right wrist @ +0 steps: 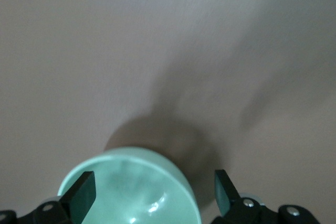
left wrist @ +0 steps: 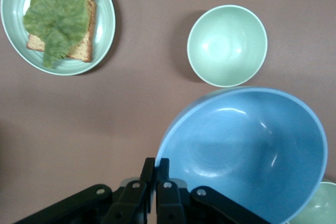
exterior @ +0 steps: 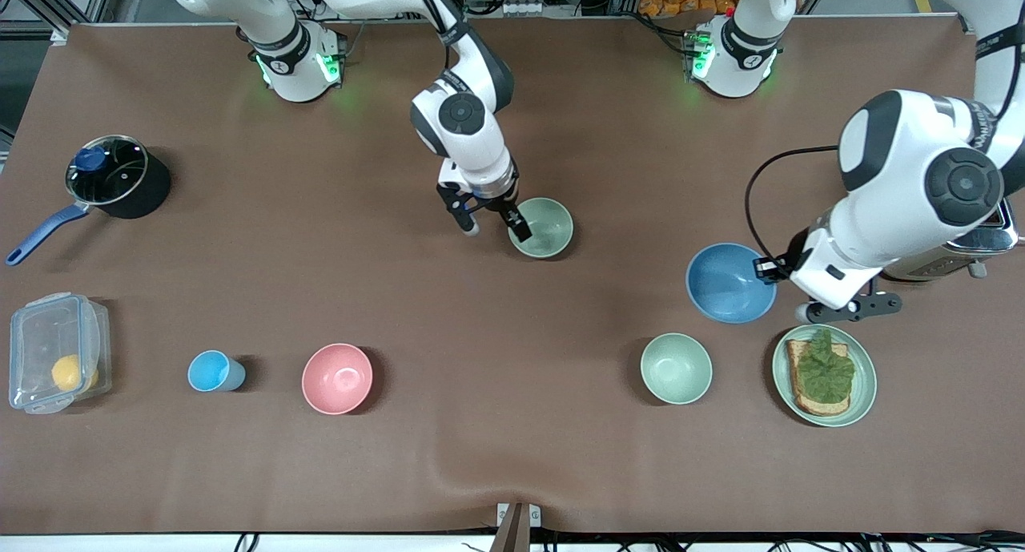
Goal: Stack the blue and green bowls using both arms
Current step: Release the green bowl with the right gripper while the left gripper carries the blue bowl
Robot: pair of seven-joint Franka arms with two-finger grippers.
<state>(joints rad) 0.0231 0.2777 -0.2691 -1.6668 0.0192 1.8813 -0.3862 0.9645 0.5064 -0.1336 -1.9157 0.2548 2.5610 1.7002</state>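
Observation:
The sky-blue bowl (exterior: 729, 284) hangs tilted above the table, toward the left arm's end. My left gripper (exterior: 765, 270) is shut on its rim. In the left wrist view the two fingers pinch the rim (left wrist: 156, 169) and the blue bowl (left wrist: 247, 150) fills the lower right of the frame. The sage-green bowl (exterior: 546, 226) sits mid-table. My right gripper (exterior: 494, 225) is open and low at it, neither finger inside the bowl. In the right wrist view the green bowl (right wrist: 131, 192) lies between the spread fingers of the right gripper (right wrist: 153, 192).
A mint-green bowl (exterior: 676, 368) and a green plate with toast (exterior: 863, 372) lie nearer the front camera than the blue bowl. A toaster (exterior: 973, 247) stands under the left arm. A pink bowl (exterior: 337, 378), blue cup (exterior: 212, 371), plastic box (exterior: 56, 352) and pot (exterior: 116, 175) sit toward the right arm's end.

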